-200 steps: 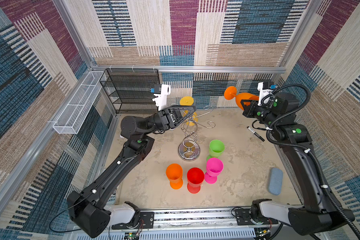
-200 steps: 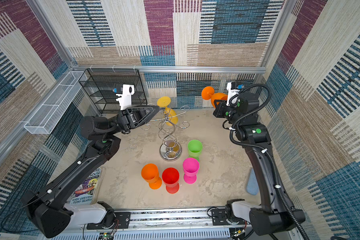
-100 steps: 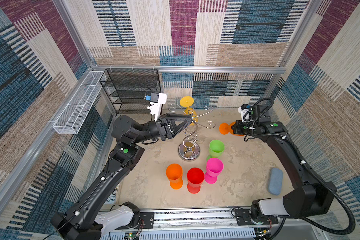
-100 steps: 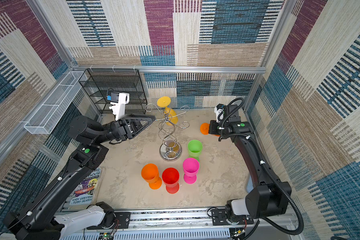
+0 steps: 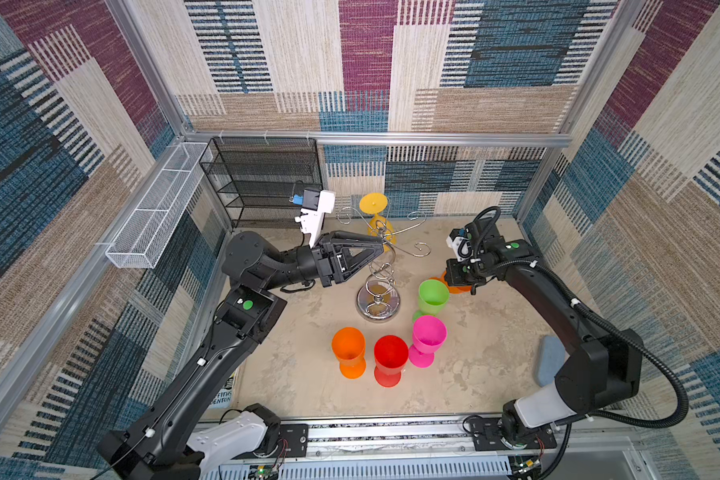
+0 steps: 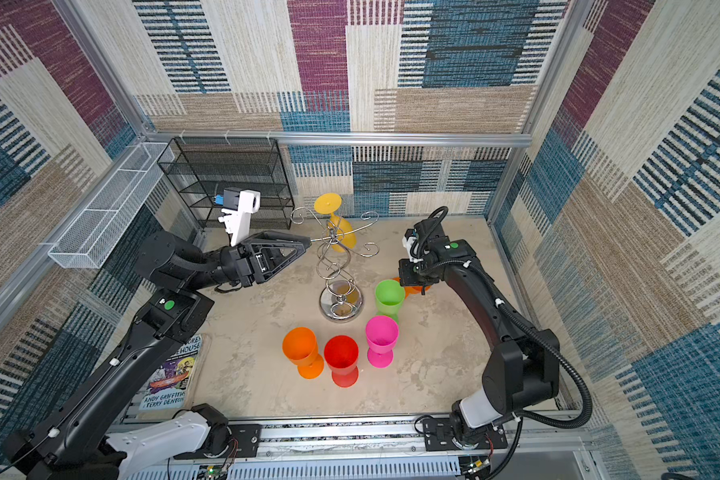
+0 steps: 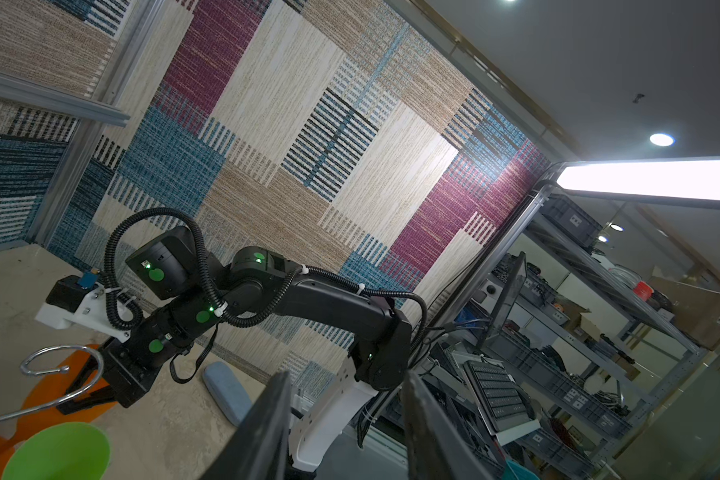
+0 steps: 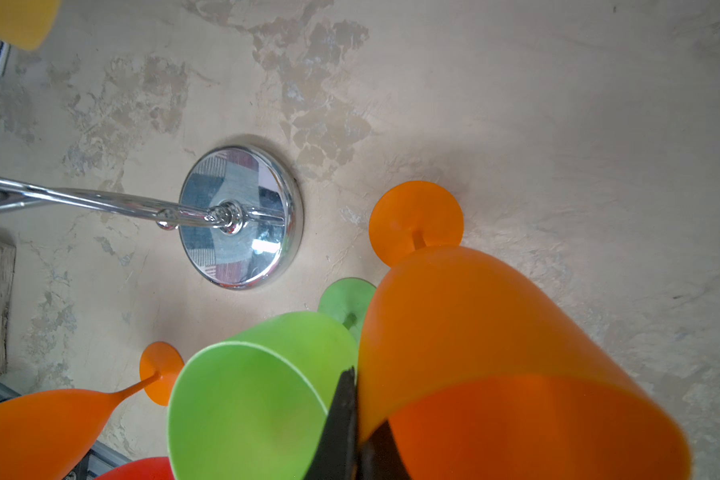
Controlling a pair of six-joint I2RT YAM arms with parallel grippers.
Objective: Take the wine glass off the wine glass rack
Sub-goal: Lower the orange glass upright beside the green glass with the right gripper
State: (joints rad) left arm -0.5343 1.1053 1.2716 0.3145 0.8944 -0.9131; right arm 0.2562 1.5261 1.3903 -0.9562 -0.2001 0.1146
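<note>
Bent low, the right gripper (image 8: 356,386) pinched the rim of the orange wine glass (image 8: 495,332) near the base of the wine glass rack (image 5: 377,305), while the outstretched left gripper (image 5: 382,244) hovered level at its top, fingers parted and empty.

Right tool (image 8: 356,432) lowered from high up, orange wine glass (image 8: 495,353) now beside green glass (image 5: 433,293)

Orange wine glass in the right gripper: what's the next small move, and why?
Probably set the glass upright on the table, then open the right gripper and let go. The orange wine glass it pinches by the rim is still tilted, its foot seemingly just off the table, close beside the green glass.
</note>
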